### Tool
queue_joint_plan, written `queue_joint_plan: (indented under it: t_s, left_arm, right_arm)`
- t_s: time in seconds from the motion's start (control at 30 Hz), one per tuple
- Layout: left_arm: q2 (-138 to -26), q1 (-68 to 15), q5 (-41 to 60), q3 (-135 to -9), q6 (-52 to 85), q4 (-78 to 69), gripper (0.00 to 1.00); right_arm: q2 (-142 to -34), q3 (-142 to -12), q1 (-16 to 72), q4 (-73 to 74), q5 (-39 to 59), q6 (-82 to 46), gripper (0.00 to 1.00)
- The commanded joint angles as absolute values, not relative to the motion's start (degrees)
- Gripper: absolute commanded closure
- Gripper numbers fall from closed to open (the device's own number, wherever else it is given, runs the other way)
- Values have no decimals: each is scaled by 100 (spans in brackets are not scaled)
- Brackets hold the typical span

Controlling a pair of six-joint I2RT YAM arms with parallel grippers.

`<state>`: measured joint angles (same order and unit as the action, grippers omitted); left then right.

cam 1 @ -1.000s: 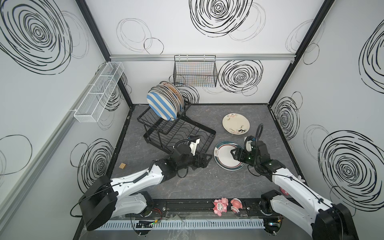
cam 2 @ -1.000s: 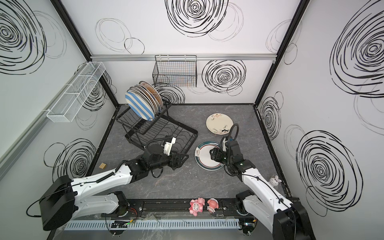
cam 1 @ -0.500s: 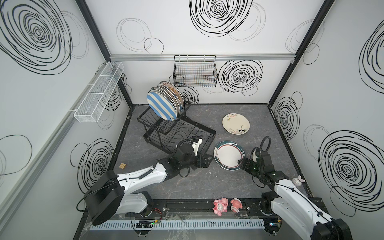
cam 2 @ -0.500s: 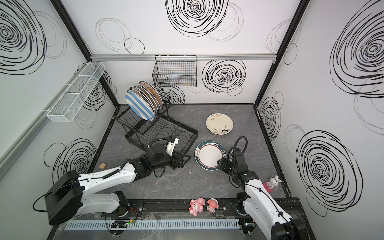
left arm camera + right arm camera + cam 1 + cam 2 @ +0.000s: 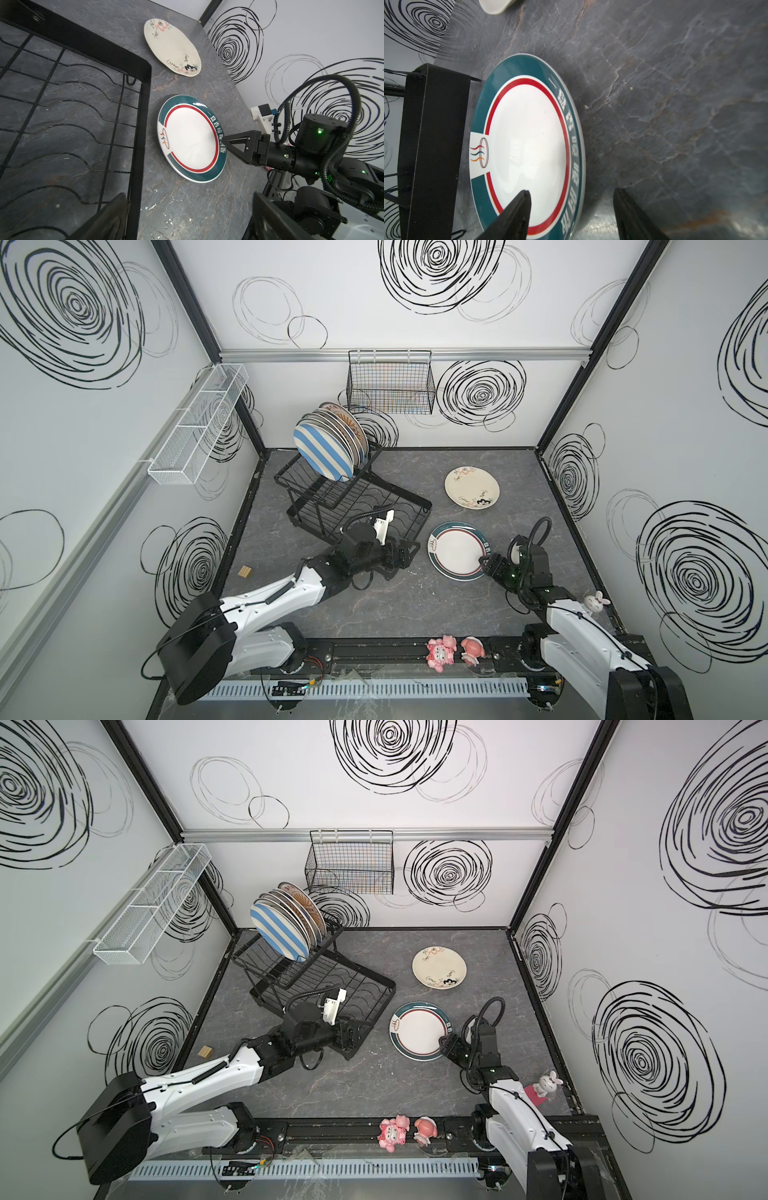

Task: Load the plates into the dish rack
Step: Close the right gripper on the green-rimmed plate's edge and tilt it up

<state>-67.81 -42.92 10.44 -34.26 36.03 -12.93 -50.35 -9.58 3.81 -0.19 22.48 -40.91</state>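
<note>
A teal-rimmed plate lies flat on the grey table, just right of the dish rack. My right gripper is open at this plate's right rim, one finger over its white centre and one outside the rim. A cream plate with small drawings lies farther back. Several plates stand in the rack's upper basket, a blue-striped one in front. My left gripper is open and empty at the rack's front corner.
A black grid basket hangs on the back wall and a white mesh basket on the left wall. Pink figurines sit on the front rail, a white bunny by the right wall, a small wooden block at the left.
My right arm has drawn back toward the front and dropped low, bringing its fingertips to the teal plate's rim with the jaws slightly narrower. The left arm has barely moved.
</note>
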Motion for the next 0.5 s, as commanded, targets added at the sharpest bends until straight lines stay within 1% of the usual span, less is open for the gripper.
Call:
queue_joint_plan:
  t_s: [0.0,0.07,0.33,0.4,0.47]
  left_arm:
    - [-6642,-4171,1044,-3360,3520,-1281,4]
    - [-6582,-4125,1047,-3358,3507,-1199,4]
    - [-6204,-3945,880,-3178,3558,-1009,4]
    - [-6121,-3871,888,-3076,3609,-991,4]
    - [-6020,-3800,891,-2973,3646,-964,4]
  right_arm:
    - [-5377,-969,308,174,2336,-4003,37]
    - [-5609,-1028,284,196,2319,-3969,41]
    - [-6565,-1217,209,473,2613,-3859,49]
    - [-6833,-1336,185,392,2673,-3740,55]
    - [-7031,-1338,154,498,2758,-3707,57]
